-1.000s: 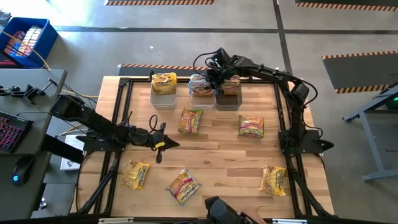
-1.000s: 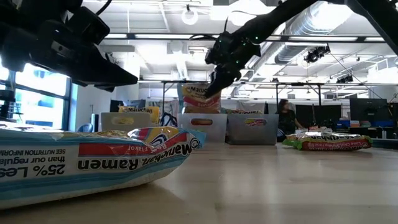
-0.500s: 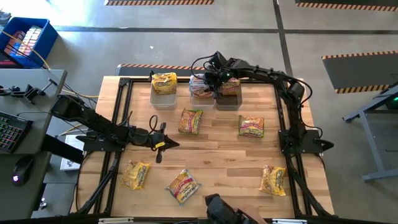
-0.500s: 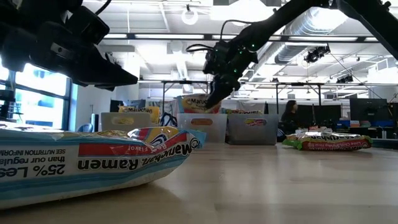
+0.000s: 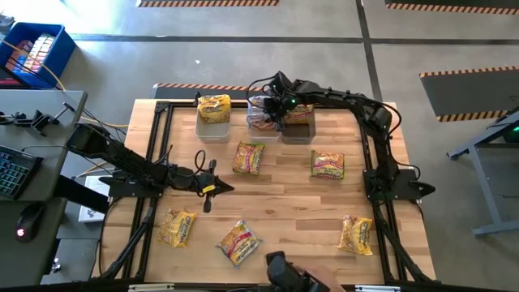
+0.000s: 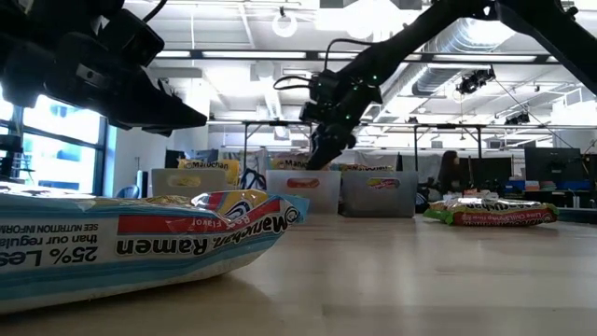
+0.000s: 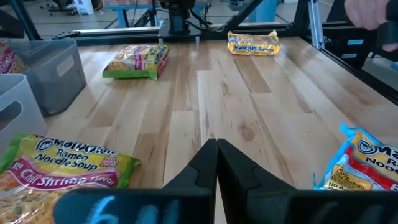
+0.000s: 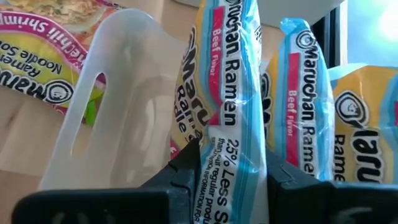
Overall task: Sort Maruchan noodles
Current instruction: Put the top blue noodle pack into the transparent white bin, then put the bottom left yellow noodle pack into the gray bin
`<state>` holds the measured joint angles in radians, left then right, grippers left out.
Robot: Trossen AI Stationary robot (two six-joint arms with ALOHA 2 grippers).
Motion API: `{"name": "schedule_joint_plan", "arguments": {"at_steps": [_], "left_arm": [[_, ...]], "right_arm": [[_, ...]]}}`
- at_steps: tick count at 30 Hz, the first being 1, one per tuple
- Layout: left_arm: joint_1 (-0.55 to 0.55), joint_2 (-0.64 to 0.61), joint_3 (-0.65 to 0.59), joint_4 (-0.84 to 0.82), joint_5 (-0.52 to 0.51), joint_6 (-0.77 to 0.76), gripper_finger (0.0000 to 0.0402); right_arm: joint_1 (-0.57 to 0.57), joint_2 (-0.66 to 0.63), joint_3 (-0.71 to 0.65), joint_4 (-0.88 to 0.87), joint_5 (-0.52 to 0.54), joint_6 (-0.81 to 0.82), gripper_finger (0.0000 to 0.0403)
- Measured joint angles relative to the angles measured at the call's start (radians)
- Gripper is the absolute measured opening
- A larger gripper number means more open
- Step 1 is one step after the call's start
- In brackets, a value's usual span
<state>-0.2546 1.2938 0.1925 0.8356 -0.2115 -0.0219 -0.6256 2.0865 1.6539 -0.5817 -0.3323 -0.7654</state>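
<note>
My right gripper (image 5: 274,108) reaches down into the middle clear bin (image 5: 261,130) at the table's far edge, shut on a Maruchan beef packet (image 8: 233,93) with a blue-white printed edge. That packet stands on edge among other beef packets (image 8: 298,106). The left clear bin (image 5: 212,126) holds a yellow packet; a dark bin (image 5: 298,130) stands right of the middle one. Several packets lie flat on the table, among them two (image 5: 249,157) (image 5: 328,164) mid-table. My left gripper (image 5: 212,188) hovers shut over the table's left half. My right gripper pinches the beef packet between its two fingers (image 8: 186,171), across its narrow blue-printed edge (image 8: 231,186). It comes from above, pointing down into the bin. The packet stands on edge inside the bin's clear wall (image 8: 106,93); its lower end is hidden.
Three more packets (image 5: 177,227) (image 5: 239,242) (image 5: 355,234) lie along the near side. A shrimp packet (image 7: 62,165) and another (image 7: 360,168) flank my left gripper (image 7: 216,149). A person's hand (image 5: 312,281) shows at the near edge. Black frame rails border the table.
My right gripper has moved down and slightly toward the table's left, lowering the beef packet from above the bins into the middle clear bin, where it now sits below the rim in the low view. The left arm has kept still.
</note>
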Motion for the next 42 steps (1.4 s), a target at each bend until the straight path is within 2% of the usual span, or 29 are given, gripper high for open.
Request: {"name": "schedule_joint_plan", "arguments": {"at_steps": [6,16,26,29,33,37,42], "left_arm": [[0.000,0.000,0.000,0.000,-0.006,0.000,0.0000],[0.000,0.000,0.000,0.000,-0.011,0.029,0.0000],[0.000,0.000,0.000,0.000,-0.011,0.052,0.0000],[0.000,0.000,0.000,0.000,-0.011,0.053,0.0000],[0.000,0.000,0.001,0.000,-0.012,0.070,0.0000],[0.000,0.000,0.036,-0.032,-0.082,0.049,0.0000],[0.000,0.000,0.115,-0.231,-0.113,0.026,0.0000]], "right_arm": [[0.001,0.000,0.001,-0.022,0.101,0.043,0.0111],[0.003,-0.022,0.000,-0.043,0.148,0.088,0.0189],[0.031,-0.137,0.000,-0.072,0.291,0.096,0.0198],[0.036,-0.178,0.000,-0.121,0.278,0.103,0.0190],[0.039,-0.195,0.000,-0.145,0.170,0.157,0.0157],[0.046,-0.167,0.000,-0.157,0.142,0.188,0.0099],[0.057,-0.128,-0.001,-0.174,0.149,0.208,0.0020]]}}
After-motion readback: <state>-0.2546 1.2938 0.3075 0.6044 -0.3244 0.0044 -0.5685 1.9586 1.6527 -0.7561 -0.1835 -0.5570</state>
